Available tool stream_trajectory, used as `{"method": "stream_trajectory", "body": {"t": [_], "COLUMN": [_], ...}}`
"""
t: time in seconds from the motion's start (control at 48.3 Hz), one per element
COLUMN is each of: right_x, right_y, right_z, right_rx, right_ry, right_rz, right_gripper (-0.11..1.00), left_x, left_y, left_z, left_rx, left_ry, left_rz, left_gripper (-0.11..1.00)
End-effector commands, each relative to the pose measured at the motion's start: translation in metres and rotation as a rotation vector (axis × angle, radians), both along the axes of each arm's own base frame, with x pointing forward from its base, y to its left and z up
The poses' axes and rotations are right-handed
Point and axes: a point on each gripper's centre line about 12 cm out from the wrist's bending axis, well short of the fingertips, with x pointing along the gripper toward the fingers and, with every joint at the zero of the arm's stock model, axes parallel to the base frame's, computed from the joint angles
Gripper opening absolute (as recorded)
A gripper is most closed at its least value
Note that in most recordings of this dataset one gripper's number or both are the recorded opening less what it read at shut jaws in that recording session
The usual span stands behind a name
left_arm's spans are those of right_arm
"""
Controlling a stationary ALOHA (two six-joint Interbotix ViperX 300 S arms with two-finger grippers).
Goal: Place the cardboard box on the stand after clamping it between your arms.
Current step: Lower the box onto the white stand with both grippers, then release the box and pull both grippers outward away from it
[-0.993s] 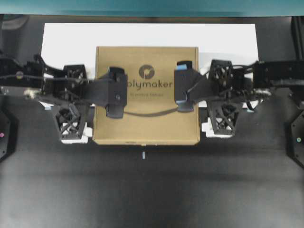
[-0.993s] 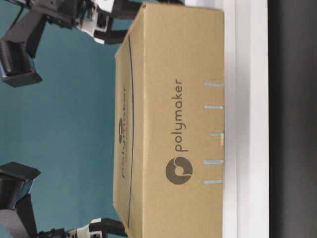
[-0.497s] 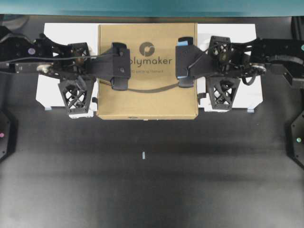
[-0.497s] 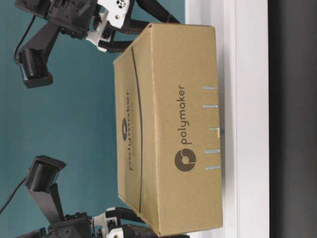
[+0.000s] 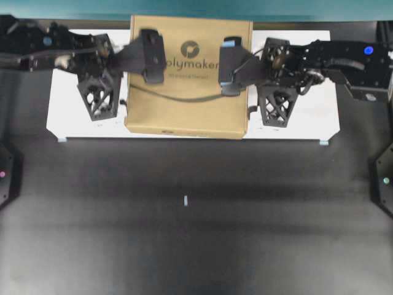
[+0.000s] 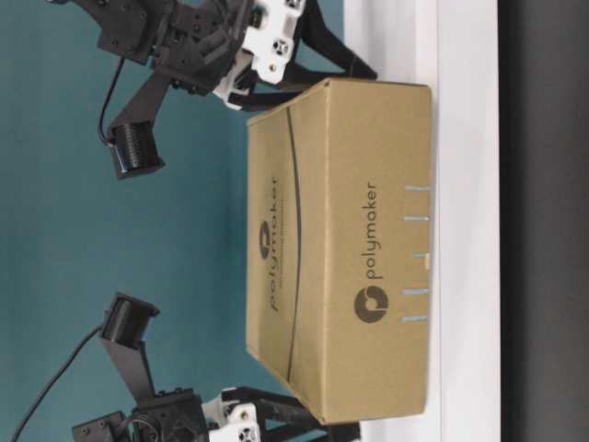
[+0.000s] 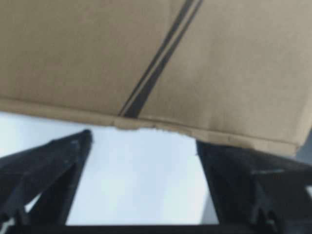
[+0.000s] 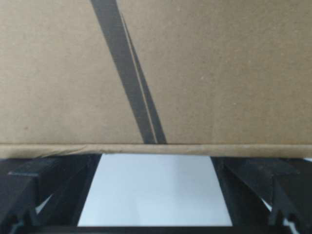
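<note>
The brown cardboard box (image 5: pixel 187 92) with its polymaker logo is clamped between my two arms over the middle of the white stand (image 5: pixel 301 120). Its front edge lines up with the stand's front edge. It sits slightly tilted, and I cannot tell whether it rests on the stand. My left gripper (image 5: pixel 120 72) is open, its fingertips pressed to the box's left side. My right gripper (image 5: pixel 258 77) is open against the right side. Both wrist views show the box wall (image 7: pixel 156 58) (image 8: pixel 195 73) above the white stand top (image 7: pixel 141 180) (image 8: pixel 156 195), between wide-spread fingers (image 7: pixel 44 170) (image 8: pixel 44 190).
Dark table (image 5: pixel 184 233) stretches in front of the stand, with a small light mark (image 5: pixel 185 200) on it. Arm bases (image 5: pixel 5 172) (image 5: pixel 385 181) stand at both side edges. A teal wall (image 5: pixel 196 6) runs close behind the stand. Light-blue marks (image 5: pixel 323 142) sit at the stand's front corners.
Both arms carried the box away from the table's front, from overhanging the stand's front edge to lying over the stand, and lowered it. Jaws stayed wide.
</note>
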Motion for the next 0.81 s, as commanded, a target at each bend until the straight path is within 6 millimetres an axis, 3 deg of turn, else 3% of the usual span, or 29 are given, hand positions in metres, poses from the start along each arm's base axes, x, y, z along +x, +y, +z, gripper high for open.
{"method": "stream_trajectory", "body": {"t": [0.0,0.124,0.517,0.786], "right_x": [0.015,0.010,-0.014,-0.033], "right_y": [0.005,-0.002,-0.019,-0.032], "right_z": [0.003,-0.002,-0.011,0.002], "right_rx": [-0.008,-0.011,-0.025,-0.017], "right_ry": [-0.072,-0.057,-0.019,-0.062], "right_rz": [0.023,0.011,-0.005,-0.078], "right_gripper": [0.82,0.82,0.82,0.82], "left_x": [0.013,0.008,-0.013,-0.041], "left_y": [0.007,0.011,0.001,-0.007], "left_z": [0.009,-0.003,-0.015,-0.016], "left_rx": [0.027,0.020,0.005,0.007], "left_ry": [-0.105,-0.087,-0.052,-0.049], "left_rz": [0.020,0.033,0.034,0.040], "left_gripper": [0.83,0.83,0.83,0.83]}}
